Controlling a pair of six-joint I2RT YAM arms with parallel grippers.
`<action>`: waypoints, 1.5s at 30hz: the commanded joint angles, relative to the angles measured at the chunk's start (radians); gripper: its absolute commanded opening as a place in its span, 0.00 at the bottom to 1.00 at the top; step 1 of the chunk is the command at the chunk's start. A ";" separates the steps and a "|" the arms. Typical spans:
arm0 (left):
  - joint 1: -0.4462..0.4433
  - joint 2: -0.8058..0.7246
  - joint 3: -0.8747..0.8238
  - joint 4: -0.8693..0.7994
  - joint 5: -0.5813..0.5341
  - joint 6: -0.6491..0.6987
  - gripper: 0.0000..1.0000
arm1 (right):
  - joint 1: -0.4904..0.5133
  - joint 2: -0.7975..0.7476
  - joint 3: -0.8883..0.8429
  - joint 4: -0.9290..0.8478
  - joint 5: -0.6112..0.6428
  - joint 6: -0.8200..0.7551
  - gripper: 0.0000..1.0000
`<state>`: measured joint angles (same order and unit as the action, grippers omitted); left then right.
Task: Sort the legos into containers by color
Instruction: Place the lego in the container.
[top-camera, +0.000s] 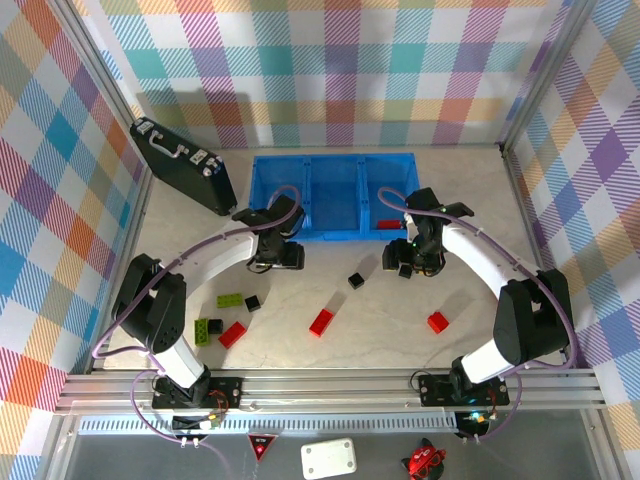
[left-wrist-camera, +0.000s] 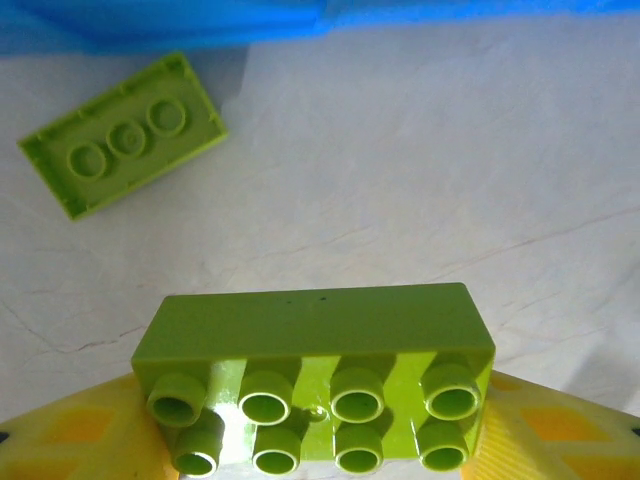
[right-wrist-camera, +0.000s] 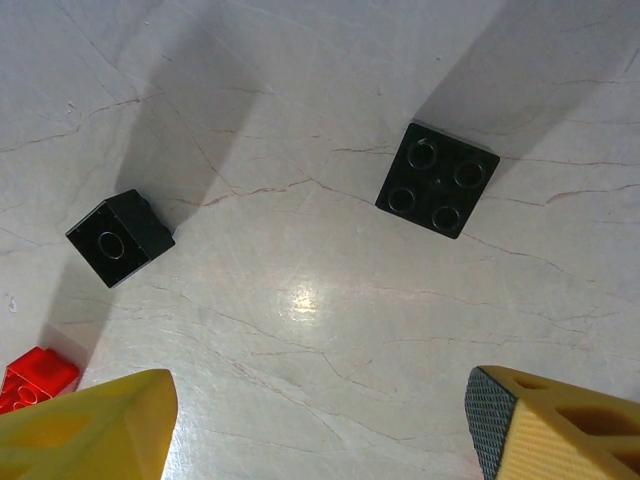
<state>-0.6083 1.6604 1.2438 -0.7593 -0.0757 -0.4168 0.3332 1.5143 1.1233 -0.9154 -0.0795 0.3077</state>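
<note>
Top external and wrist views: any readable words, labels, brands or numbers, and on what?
None can be read.
Black case: no legible label.
White box at the near edge: blank, or too small to tell.
Red triangular mark beside it: too small to read.
Studs of the held lime green brick and the black four-stud brick: plain.

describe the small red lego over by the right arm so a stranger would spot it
From the blue tray at the back, come toward the near edge beside the right arm. A lone red lego lies there on the table. It is squarish, unlike the longer red brick further left.
</note>
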 joint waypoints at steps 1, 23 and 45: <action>-0.042 0.020 0.075 -0.034 -0.066 -0.110 0.53 | 0.002 -0.019 -0.016 -0.005 0.013 0.016 0.77; -0.149 0.384 0.608 -0.088 -0.191 -0.166 0.52 | 0.002 -0.112 -0.124 0.005 0.030 0.076 0.77; -0.105 0.743 0.980 -0.243 -0.212 -0.142 0.52 | 0.002 -0.230 -0.177 -0.051 0.050 0.112 0.77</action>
<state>-0.7296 2.3737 2.1983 -0.9504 -0.2924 -0.5716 0.3332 1.3041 0.9607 -0.9443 -0.0341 0.4076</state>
